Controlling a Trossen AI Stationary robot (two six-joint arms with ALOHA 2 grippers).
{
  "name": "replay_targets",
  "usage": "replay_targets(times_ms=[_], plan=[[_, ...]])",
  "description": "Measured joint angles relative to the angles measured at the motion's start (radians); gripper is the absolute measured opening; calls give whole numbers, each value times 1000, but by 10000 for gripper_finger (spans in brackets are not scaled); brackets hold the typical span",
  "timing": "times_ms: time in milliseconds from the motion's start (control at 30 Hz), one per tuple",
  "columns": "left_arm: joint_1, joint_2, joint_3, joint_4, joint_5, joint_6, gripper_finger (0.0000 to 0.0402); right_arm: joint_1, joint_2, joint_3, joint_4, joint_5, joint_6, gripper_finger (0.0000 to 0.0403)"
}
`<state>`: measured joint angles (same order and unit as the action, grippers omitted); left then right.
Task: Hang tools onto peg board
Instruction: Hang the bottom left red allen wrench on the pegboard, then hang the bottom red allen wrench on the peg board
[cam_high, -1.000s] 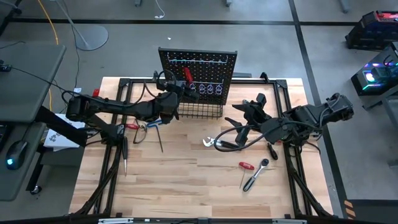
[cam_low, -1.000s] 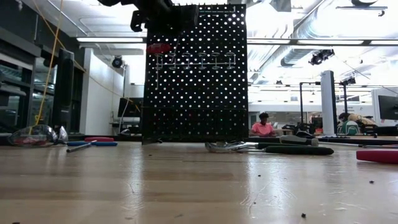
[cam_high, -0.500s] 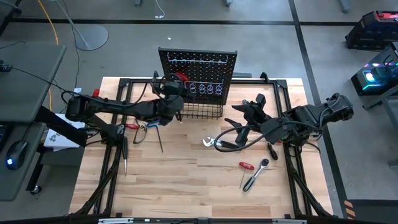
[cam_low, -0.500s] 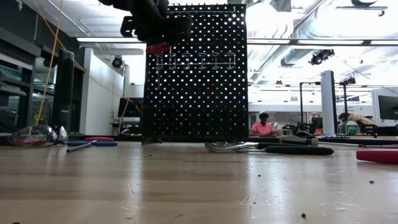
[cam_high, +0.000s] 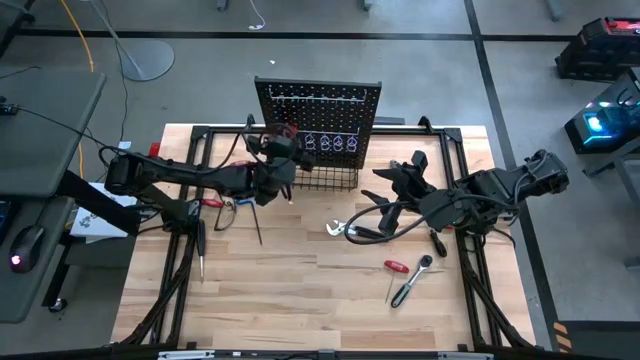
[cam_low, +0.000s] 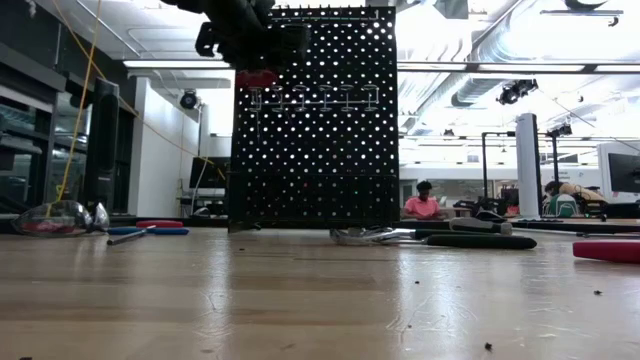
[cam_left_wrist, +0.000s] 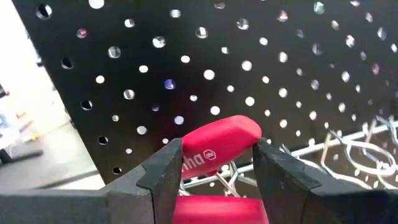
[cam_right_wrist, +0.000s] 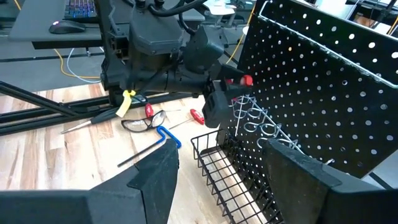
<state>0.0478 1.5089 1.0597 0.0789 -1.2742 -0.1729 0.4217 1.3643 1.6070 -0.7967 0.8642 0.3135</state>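
Up high, left tool (cam_left_wrist: 214, 163) open, astride red-handled screwdriver (cam_left_wrist: 219, 147)

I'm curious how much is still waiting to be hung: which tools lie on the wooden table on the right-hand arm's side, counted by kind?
Silver adjustable wrench with black handle: 1
Small red-handled screwdriver: 1
Chrome ratchet: 1
Black-handled screwdriver, partly hidden: 1
Total: 4
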Motion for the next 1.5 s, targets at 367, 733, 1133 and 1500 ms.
replay_targets(times_ms=[367,733,1133,1500], plan=[[-75,-8,-2,24,-19,153,179,0,0,0,0,1,-21,224],[-150,-31,-2,275,-108,445,179,0,0,0,-3,1,-34,224],[-401,-267,0,1,-31,9,87,0,0,0,-7,1,-33,224],[-456,-31,-198,-199,121,-1212,1,-1,0,0,-8,25,17,224]])
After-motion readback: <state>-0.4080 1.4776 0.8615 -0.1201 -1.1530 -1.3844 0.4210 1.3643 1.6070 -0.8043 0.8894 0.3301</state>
